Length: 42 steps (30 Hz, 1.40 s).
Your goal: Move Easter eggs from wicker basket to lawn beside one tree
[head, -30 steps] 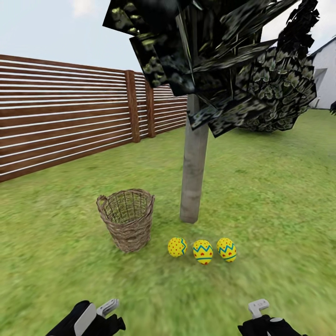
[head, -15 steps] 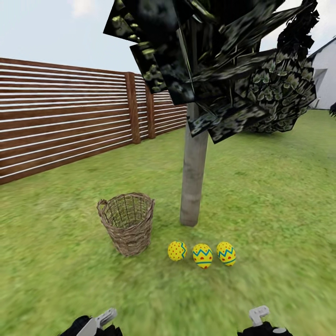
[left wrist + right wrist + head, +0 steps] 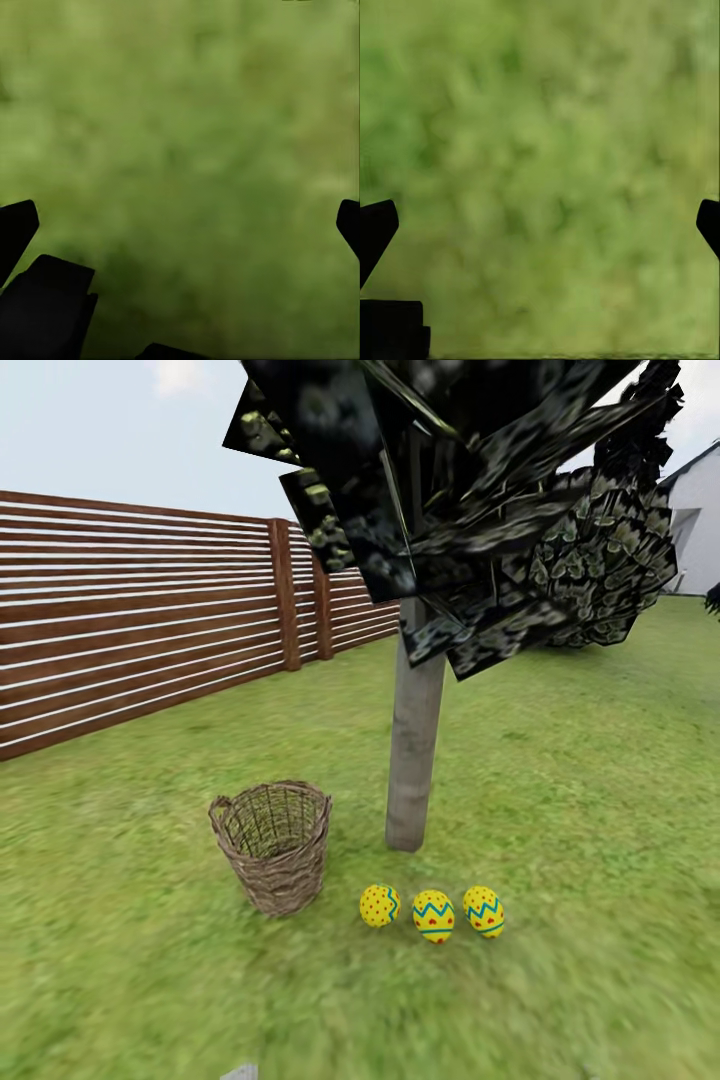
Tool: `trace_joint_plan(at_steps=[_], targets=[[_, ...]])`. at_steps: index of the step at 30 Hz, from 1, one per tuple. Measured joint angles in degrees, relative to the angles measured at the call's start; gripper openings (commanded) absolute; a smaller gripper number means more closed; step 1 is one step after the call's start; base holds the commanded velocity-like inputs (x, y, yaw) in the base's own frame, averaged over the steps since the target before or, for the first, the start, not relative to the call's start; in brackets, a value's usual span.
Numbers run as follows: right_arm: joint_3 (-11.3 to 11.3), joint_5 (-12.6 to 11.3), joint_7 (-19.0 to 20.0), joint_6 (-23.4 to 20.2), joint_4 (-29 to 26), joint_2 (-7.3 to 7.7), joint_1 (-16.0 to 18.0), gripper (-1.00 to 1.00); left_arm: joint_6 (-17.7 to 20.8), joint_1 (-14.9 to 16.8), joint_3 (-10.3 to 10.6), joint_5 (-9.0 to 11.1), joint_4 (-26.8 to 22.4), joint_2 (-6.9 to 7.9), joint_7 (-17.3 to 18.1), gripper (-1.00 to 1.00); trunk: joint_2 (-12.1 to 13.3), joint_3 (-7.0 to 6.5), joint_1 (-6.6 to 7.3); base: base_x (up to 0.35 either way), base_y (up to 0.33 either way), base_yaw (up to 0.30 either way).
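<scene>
Three Easter eggs [image 3: 432,915] lie in a row on the lawn [image 3: 580,780], at 6 o'clock of the tree [image 3: 414,750]; wicker basket [image 3: 272,846] at its 8 o'clock. Open grass toward 3 o'clock; fence [image 3: 140,650] closes 10 o'clock. Left hand [image 3: 180,225] and right hand [image 3: 540,225] spread wide, fingertips cut off by the frame.

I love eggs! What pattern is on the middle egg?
Yellow with red dots and a blue-green zigzag band: the middle egg, best in the head view.

black blocky tool [image 3: 180,217] fingers [image 3: 16,225]
</scene>
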<state>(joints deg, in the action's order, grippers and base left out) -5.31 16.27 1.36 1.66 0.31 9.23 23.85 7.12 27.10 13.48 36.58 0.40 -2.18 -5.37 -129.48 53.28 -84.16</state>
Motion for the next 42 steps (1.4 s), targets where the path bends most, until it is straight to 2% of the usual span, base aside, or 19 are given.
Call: trace_joint_plan(at_steps=[5, 15, 30, 34, 42], targets=[[0.0, 0.1, -0.6, 0.0, 0.0, -1.00, -2.0, 1.00, -4.1, -1.5, 0.0, 0.1, 0.8, -0.44, 0.0, 1.00, 2.0, -0.90, 1.10, 0.000, 0.000, 0.000], [0.0, 0.1, -1.0, 1.5, 0.1, -1.15, -2.7, 1.00, -8.4, -3.9, 0.0, 0.1, 1.1, -0.60, -0.1, 1.00, 6.0, -2.70, 3.30, 0.000, 0.000, 0.000], [0.0, -0.2, -0.6, 1.3, 1.3, -1.56, -3.9, 1.00, -8.7, -6.0, -0.1, 0.2, 2.5, -0.69, 0.0, 1.00, 12.0, -5.39, 6.59, 0.000, 0.000, 0.000], [-0.1, -0.4, -0.4, 1.3, 1.3, -2.25, -4.1, 1.00, -8.8, -6.6, -0.1, 0.2, 2.5, -0.57, 0.0, 1.00, 13.6, -6.11, 7.47, 0.000, 0.000, 0.000], [-0.1, -0.3, -0.4, 1.4, 1.2, -2.54, -4.1, 1.00, -8.5, -6.7, -0.1, 0.3, 2.3, -0.16, 0.0, 1.00, 13.7, -6.11, 7.48, 0.000, 0.000, 0.002]])
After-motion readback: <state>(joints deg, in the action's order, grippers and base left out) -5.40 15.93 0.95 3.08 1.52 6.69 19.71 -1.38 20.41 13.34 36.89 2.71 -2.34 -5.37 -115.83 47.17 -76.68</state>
